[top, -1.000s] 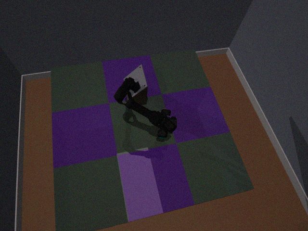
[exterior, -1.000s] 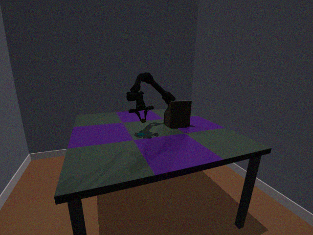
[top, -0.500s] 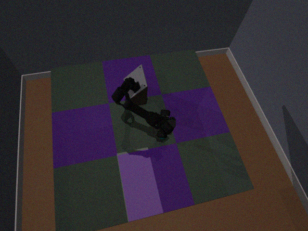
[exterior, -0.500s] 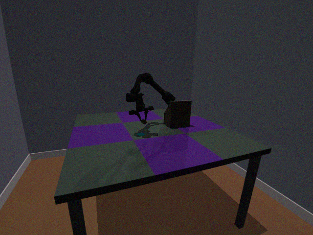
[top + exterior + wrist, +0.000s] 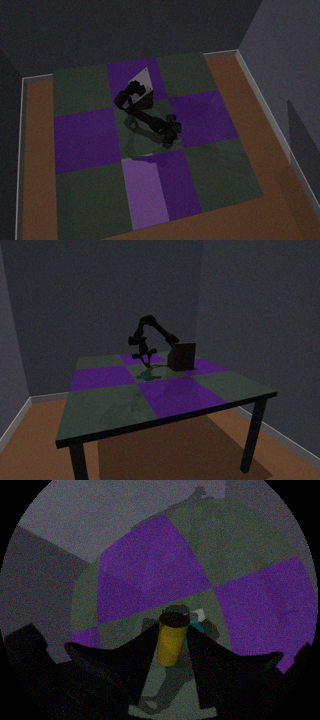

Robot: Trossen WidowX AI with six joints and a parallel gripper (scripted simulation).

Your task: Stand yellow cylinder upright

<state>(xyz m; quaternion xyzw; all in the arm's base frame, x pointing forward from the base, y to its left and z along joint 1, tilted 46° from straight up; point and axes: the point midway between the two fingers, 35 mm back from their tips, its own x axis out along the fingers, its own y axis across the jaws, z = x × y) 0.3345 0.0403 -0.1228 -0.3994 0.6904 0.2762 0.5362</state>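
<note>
Yellow: one tall cylinder [image 5: 171,640] clamped in the jaws, one cyan circle [image 5: 143,376] below.

The scene is being viewed by the top camera from high above, tilted down over the whole checkered table [image 5: 85,139] and the arm [image 5: 144,118]. The same table [image 5: 103,405] and arm [image 5: 157,327] are being seen by the exterior camera from the front, farther back, near table height. The tabletop is being viewed closely by the wrist camera, past the gripper [image 5: 172,654].
</note>
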